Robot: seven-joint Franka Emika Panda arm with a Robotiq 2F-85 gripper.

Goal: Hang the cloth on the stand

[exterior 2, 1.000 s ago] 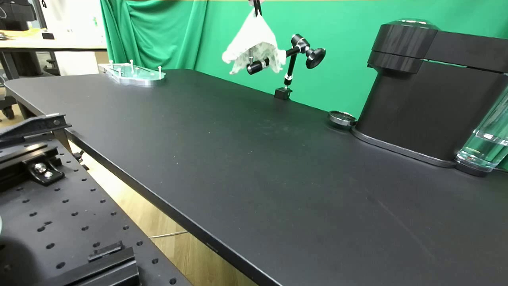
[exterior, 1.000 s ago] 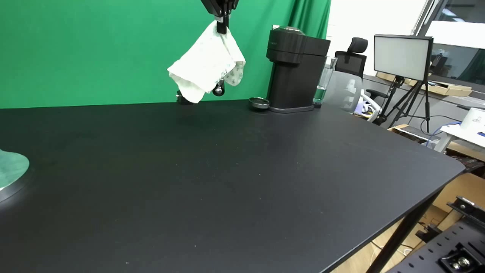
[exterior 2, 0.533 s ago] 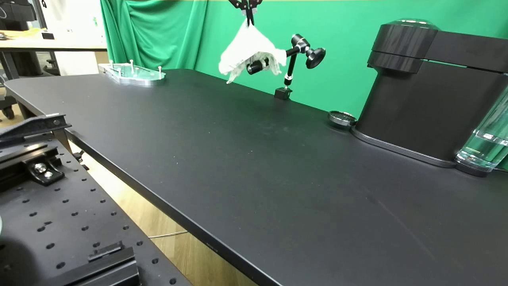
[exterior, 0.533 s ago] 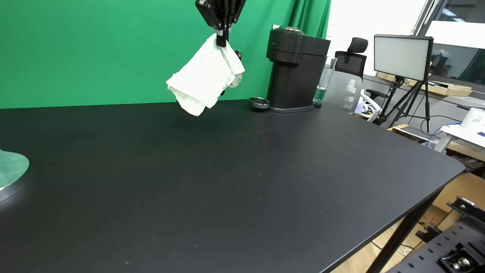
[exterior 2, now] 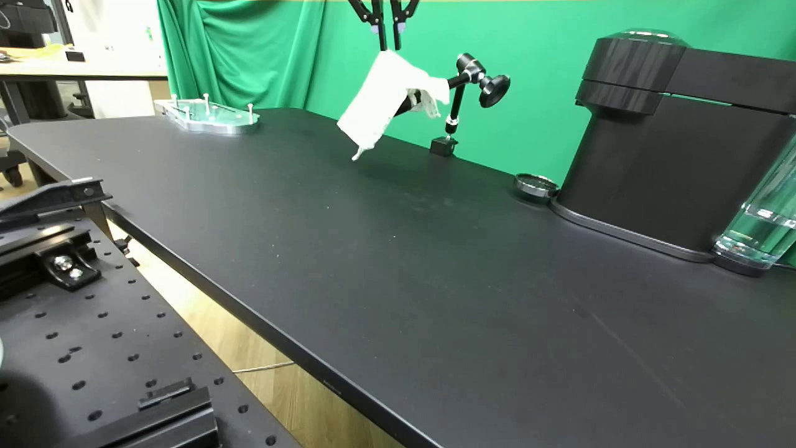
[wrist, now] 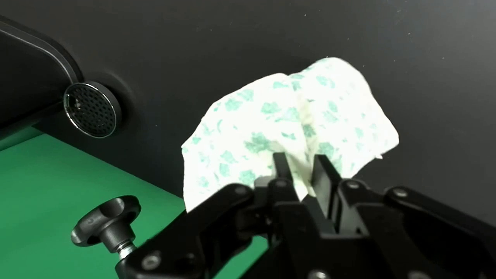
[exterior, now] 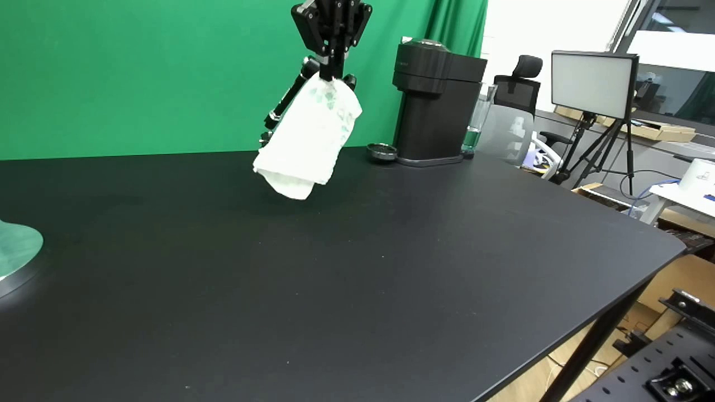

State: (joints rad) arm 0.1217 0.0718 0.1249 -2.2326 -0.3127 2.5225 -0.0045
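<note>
gripper (exterior 2: 390, 48): parted | cloth (exterior 2: 375, 99): over stand (exterior 2: 457, 103) | coffee machine (exterior: 433, 120): possible lettering, illegible

Cloth (exterior 2: 376, 99) — white with green print — draped over the stand (exterior 2: 456, 104), a long flap slanting down on one side, a shorter, crumpled end on the other; the stand black, jointed, knobbed, at the edge of the table (exterior 2: 398, 280).

Black two-fingered end effector (exterior 2: 390, 49) hangs around 12 o'clock in both exterior views, fingers (exterior 2: 382, 38) apart, pointing 6-ish.
</note>
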